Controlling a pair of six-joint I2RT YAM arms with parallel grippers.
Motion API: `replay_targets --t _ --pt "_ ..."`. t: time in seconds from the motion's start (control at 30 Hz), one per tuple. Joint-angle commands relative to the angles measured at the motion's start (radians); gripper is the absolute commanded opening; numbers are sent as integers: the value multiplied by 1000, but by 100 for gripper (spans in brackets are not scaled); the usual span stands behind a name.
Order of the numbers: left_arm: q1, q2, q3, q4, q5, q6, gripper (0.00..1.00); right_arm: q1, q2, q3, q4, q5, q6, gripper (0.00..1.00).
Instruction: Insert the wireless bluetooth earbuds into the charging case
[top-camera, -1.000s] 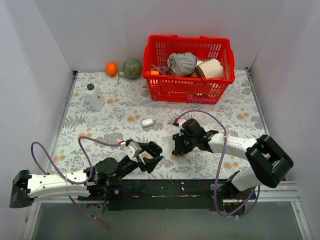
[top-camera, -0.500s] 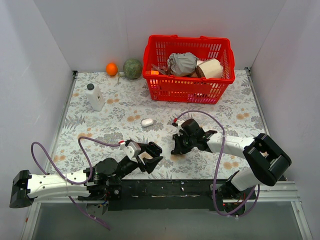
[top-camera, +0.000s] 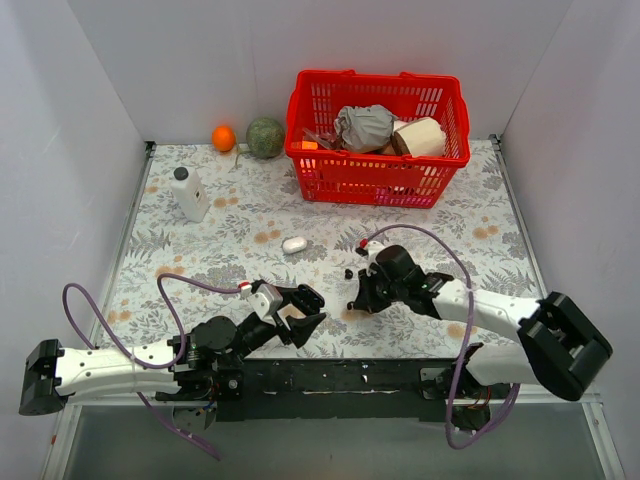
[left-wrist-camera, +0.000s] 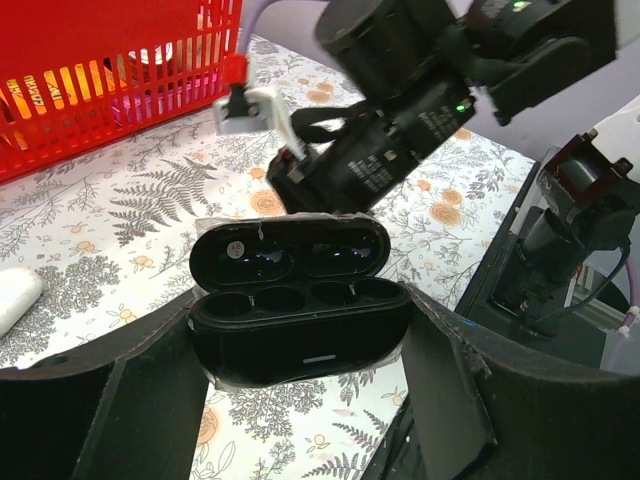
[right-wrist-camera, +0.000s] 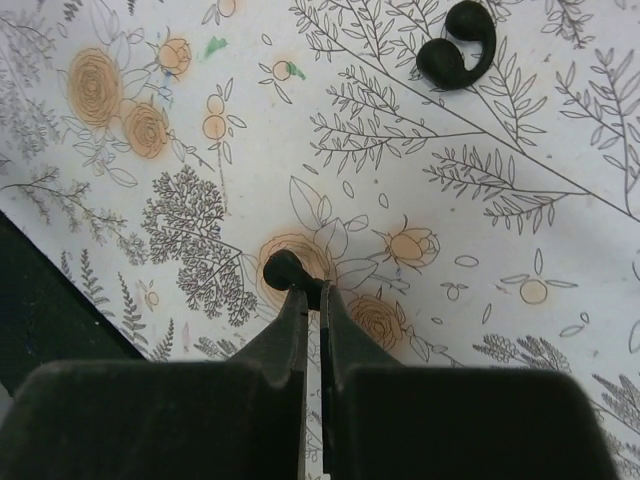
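My left gripper (top-camera: 303, 312) is shut on a black charging case (left-wrist-camera: 310, 345), lid open, its wells empty, held near the table's front. My right gripper (top-camera: 357, 302) is shut on one tiny black earbud (right-wrist-camera: 281, 272), pinched at the fingertips (right-wrist-camera: 300, 305) just over the table. The second black earbud (right-wrist-camera: 458, 50) lies loose on the cloth, also seen from above (top-camera: 348, 272), just beyond the right gripper. A small glossy white pebble-shaped case (top-camera: 294, 244) lies closed mid-table and shows at the left edge of the left wrist view (left-wrist-camera: 14, 296).
A red basket (top-camera: 372, 178) with wrapped items stands at the back. A white bottle with a black cap (top-camera: 189, 194) is at the left. An orange (top-camera: 223, 137) and a green ball (top-camera: 265, 137) sit by the back wall. The right arm (left-wrist-camera: 385, 150) fills the space beyond the black case.
The right arm has lifted slightly with its gripper closing shut; the loose earbud now shows on the cloth beyond it. The left arm has not moved.
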Motion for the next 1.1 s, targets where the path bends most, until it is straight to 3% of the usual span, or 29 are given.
replay_targets --t 0.0,0.13,0.27,0.57,0.63,0.83,1.07 --pt "-5 8 -11 47 -24 20 0 6 -160 -69 111 64 84 1" --pt "-5 39 -6 72 -22 28 0 6 -185 -126 117 158 160 1" --pt "-5 79 -1 98 -15 28 0 6 -105 -130 82 260 277 1" --pt "-8 71 9 85 -18 23 0 -3 -99 -207 207 388 622 1" --pt "-8 62 9 81 -21 23 0 -11 -83 -198 201 373 628 4" --pt "-9 54 8 73 -25 21 0 -16 -42 -155 128 314 555 29" --pt "-14 56 -1 81 -24 8 0 -16 -194 -146 63 354 388 36"
